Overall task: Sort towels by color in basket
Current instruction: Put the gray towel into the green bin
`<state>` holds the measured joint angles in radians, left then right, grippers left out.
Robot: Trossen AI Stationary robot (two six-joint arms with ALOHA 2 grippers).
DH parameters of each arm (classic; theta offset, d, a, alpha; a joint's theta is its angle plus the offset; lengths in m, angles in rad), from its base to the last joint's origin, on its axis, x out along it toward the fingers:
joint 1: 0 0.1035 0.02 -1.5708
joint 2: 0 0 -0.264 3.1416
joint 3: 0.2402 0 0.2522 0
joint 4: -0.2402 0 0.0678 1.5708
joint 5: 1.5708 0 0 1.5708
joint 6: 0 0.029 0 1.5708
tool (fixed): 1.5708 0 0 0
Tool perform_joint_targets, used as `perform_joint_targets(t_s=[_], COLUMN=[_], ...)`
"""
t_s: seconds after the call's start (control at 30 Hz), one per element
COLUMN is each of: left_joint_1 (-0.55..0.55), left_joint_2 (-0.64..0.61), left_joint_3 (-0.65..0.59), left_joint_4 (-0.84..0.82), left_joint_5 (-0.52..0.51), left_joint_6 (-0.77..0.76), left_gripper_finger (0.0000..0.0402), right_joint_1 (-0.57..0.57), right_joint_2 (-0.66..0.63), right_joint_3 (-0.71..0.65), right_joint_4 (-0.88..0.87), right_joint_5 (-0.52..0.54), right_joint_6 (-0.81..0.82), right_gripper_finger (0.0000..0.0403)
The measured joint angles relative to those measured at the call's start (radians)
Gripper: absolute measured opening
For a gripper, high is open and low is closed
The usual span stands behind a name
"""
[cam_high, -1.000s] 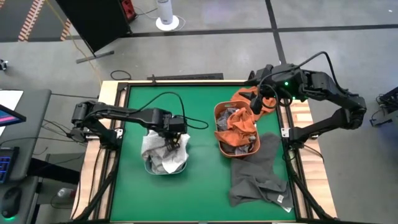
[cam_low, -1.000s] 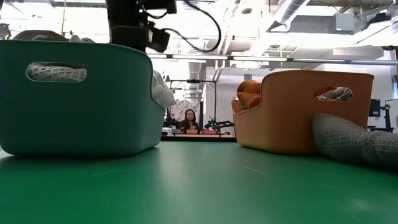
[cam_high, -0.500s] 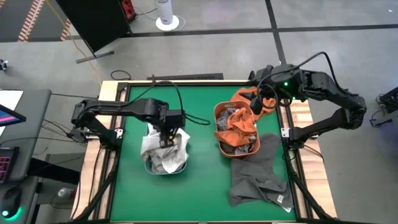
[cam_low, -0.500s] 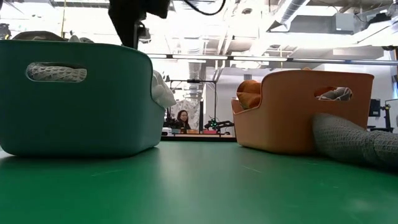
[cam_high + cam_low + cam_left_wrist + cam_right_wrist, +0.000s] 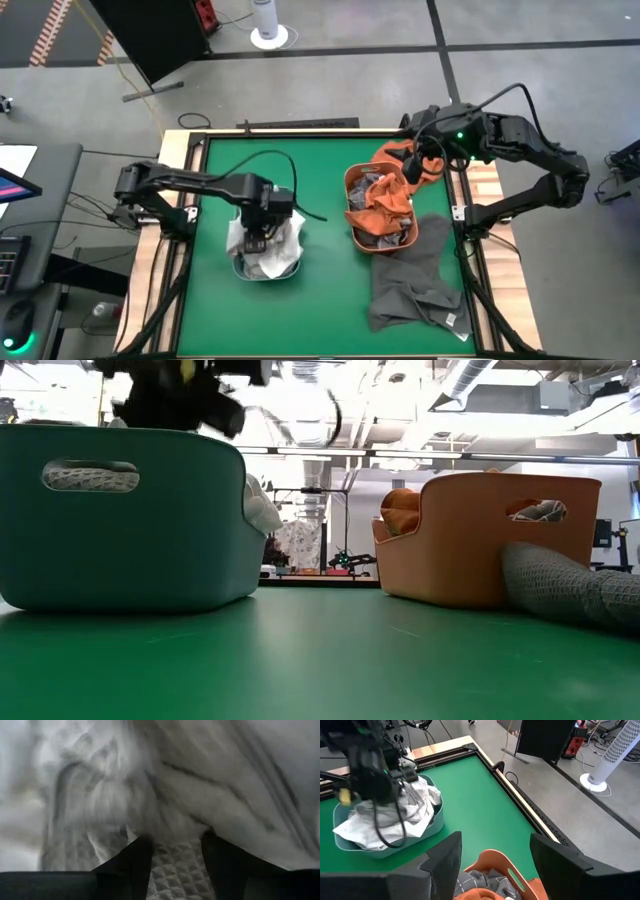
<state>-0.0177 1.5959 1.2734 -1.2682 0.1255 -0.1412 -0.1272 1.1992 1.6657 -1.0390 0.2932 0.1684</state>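
In the high view, the left gripper is low in the teal basket, left of the centre of the green table. It is pressed into the pile of white and light grey towels that fills this basket. In the left wrist view its two dark fingers stand a little apart, with a piece of quilted light grey cloth between them. I cannot tell if they really grip it.

The right gripper hangs at the upper right of the high view, over the far rim of the orange basket, and its fingers are wide apart with nothing between them. The orange basket holds rust-orange towels and some grey patterned cloth at its lower end. A dark grey towel rests against this basket and lies spread on the table toward the lower right of the frame. In the low view the teal basket is at the left, the orange basket at the right, well apart from it, and the dark grey towel lies against its right side.
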Motion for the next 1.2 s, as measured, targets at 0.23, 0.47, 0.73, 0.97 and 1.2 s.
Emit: perform_joint_targets(t_s=[0.23,0.47,0.73,0.97,1.2], left_joint_1=[0.001,0.0,0.002,0.008,0.001], left_joint_2=[0.003,0.003,0.004,0.003,-0.019], left_joint_3=[-0.238,-0.154,0.074,0.247,0.276], left_joint_4=[0.261,0.158,-0.099,-0.287,-0.306], left_joint_5=[-0.007,-0.108,-0.121,-0.109,-0.022], left_joint_6=[-0.044,-0.043,0.003,0.017,0.042], left_gripper_finger=[0.0165,0.0165,0.0165,0.0165,0.0165], right_joint_1=[0.001,0.0,0.0,0.0,0.001], right_joint_2=[0.0,0.0,0.0,0.0,0.0], right_joint_3=[0.0,0.0,0.0,0.0,0.0], right_joint_4=[0.0,0.001,0.001,0.001,0.001], right_joint_5=[0.0,0.0,0.0,0.0,0.001], right_joint_6=[0.0,-0.008,-0.011,-0.011,-0.011], right_gripper_finger=[0.0264,0.0264,0.0264,0.0264,0.0264])
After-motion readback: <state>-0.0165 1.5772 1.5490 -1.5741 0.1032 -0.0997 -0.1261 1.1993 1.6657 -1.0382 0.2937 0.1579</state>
